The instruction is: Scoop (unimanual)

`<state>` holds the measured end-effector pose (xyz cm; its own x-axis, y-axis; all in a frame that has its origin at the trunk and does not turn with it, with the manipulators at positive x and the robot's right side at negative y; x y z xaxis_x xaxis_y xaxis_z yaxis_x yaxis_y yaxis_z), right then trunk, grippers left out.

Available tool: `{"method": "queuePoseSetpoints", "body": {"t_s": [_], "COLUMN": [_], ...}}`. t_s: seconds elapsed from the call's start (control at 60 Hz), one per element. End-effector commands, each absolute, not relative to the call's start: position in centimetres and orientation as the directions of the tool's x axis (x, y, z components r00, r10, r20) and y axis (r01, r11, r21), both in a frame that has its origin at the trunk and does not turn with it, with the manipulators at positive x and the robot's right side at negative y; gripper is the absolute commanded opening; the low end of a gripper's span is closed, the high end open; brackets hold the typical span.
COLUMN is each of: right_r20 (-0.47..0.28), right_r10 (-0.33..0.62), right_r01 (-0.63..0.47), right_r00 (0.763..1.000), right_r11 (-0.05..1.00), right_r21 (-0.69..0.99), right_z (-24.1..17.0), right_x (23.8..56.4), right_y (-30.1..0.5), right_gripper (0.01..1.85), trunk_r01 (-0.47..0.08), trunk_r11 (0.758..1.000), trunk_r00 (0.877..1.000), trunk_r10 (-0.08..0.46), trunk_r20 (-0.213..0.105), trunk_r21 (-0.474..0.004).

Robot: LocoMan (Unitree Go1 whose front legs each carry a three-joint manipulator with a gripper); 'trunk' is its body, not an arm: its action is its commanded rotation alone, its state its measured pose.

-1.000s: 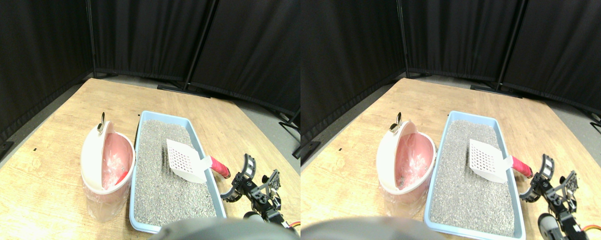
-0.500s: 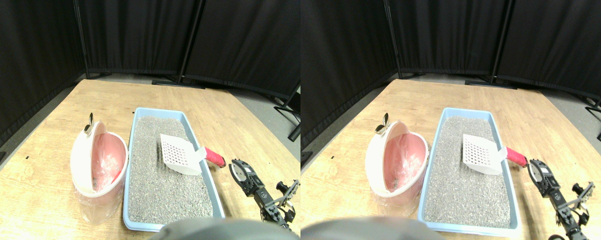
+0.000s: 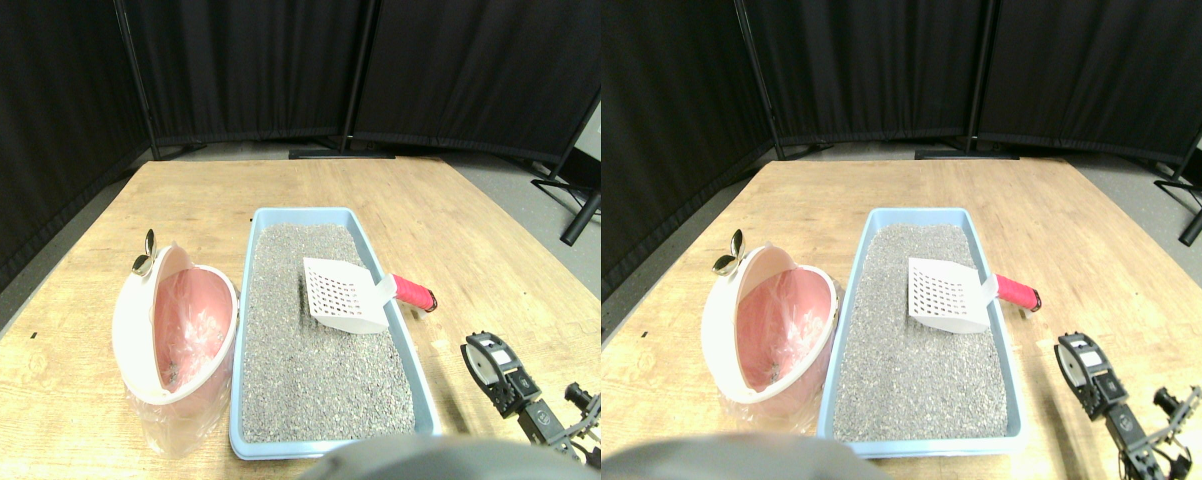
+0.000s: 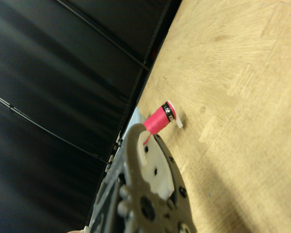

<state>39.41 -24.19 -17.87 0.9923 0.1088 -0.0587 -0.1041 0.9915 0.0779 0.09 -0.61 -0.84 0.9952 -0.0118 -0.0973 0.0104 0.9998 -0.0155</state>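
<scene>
my gripper (image 3: 531, 400) dropped back from the red handle (image 3: 413, 294), spread open, holding nothing. reach crooked, and i'd bump the scoop (image 3: 341, 295) away.

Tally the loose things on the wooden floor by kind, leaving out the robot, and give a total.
Light-blue plastic litter trays filled with grey granules: 1
White slotted plastic scoops with a red wrapped handle: 1
Pink and white bins lined with clear plastic: 1
Total: 3
</scene>
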Motion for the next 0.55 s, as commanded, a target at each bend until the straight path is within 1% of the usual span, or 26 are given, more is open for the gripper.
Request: {"method": "queuePoseSetpoints", "body": {"t_s": [0.017,0.183,0.317,0.467,0.517,0.533,0.55], "right_r20": [-0.011,-0.022,-0.011,-0.018,-0.015,-0.015,-0.017], "right_r10": [0.124,0.115,0.134,0.122,0.129,0.129,0.126], "right_r01": [-0.123,-0.113,-0.133,-0.121,-0.128,-0.128,-0.125], "right_r00": [0.992,0.993,0.991,0.992,0.991,0.991,0.992], "right_r11": [0.990,0.990,0.989,0.991,0.990,0.990,0.991], "right_r21": [0.072,0.081,0.068,0.061,0.057,0.057,0.057], "right_z": [-17.1,-17.4,-17.5,-17.5,-17.6,-17.6,-17.6], "right_x": [39.1,38.7,38.7,38.7,38.8,38.8,38.8], "right_y": [-23.5,-22.9,-22.5,-21.9,-21.8,-21.8,-21.8], "right_gripper": [0.05,0.05,0.05,0.05,0.05,0.05,0.05], "trunk_r01": [0.025,0.024,0.019,0.024,0.028,0.028,0.028], "trunk_r11": [0.999,0.999,0.999,0.999,0.998,0.999,0.999], "trunk_r00": [0.996,0.996,0.997,0.997,0.997,0.997,0.997], "trunk_r10": [-0.028,-0.028,-0.022,-0.028,-0.032,-0.031,-0.031], "trunk_r20": [-0.082,-0.083,-0.078,-0.077,-0.074,-0.067,-0.067], "trunk_r21": [-0.041,-0.046,-0.046,-0.046,-0.048,-0.045,-0.045]}}
